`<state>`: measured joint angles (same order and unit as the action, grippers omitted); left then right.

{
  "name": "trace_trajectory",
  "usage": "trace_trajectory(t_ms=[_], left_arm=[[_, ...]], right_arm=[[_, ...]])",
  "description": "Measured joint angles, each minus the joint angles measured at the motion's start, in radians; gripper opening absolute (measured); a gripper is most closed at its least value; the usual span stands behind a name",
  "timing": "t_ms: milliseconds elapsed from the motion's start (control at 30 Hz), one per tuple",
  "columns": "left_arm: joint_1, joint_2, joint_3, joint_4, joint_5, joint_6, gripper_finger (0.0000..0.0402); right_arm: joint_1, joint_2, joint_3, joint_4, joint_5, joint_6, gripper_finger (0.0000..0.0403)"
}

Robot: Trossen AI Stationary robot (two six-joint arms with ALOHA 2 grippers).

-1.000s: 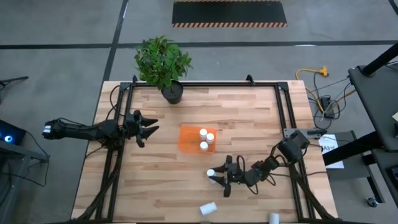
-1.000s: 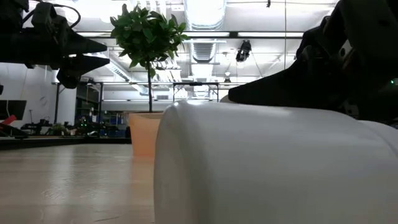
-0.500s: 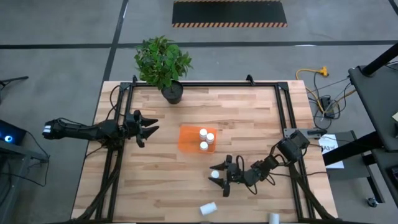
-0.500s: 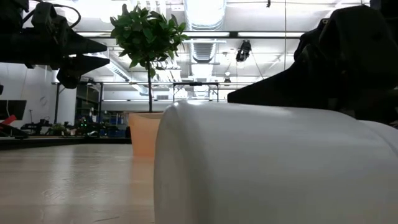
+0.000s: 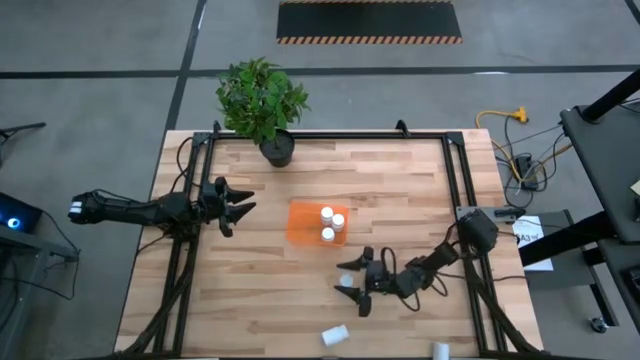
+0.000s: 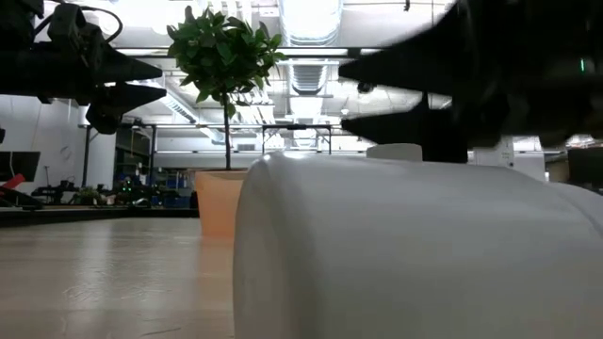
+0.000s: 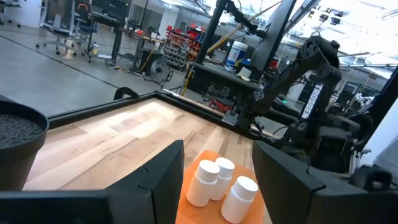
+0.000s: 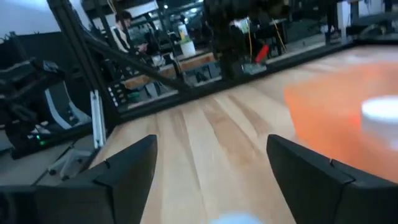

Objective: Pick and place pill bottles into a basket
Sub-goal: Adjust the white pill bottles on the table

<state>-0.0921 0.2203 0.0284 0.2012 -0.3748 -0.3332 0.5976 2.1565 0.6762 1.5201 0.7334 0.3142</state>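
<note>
The orange basket [image 5: 317, 224] sits near the centre of the wooden tabletop [image 5: 400, 180]. It contains three upright white pill bottles [image 5: 331, 224], grouped toward its right side; the left wrist view shows the same three bottles standing close together inside the basket.

A fourth pill bottle [image 5: 346, 281] stands upright on the tabletop, near and right of the basket. The right gripper [image 5: 351, 278] is positioned above this bottle with its fingers spread wide, one finger on the far side and one on the near side; it does not grip the bottle.

A fifth pill bottle [image 5: 334, 335] lies on its side at the near edge of the tabletop. A sixth pill bottle [image 5: 440, 349] is at the near right edge.

The left gripper [image 5: 240, 207] hovers left of the basket, well apart from it, fingers partly open and holding nothing.

A potted plant [image 5: 262, 100] in a black pot stands at the far edge of the tabletop.
</note>
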Motion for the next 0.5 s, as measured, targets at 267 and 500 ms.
trace_trajectory(t_ms=[267,500], left_arm=[[0.0,0.0,0.0,0.0,0.0,0.0,0.0173],[0.0,0.0,0.0,0.0,0.0,0.0,0.0173]], right_arm=[[0.026,-0.32,0.032,-0.656,-0.249,0.098,0.0309],[0.035,-0.532,0.215,-1.419,-0.539,0.038,0.0301]])
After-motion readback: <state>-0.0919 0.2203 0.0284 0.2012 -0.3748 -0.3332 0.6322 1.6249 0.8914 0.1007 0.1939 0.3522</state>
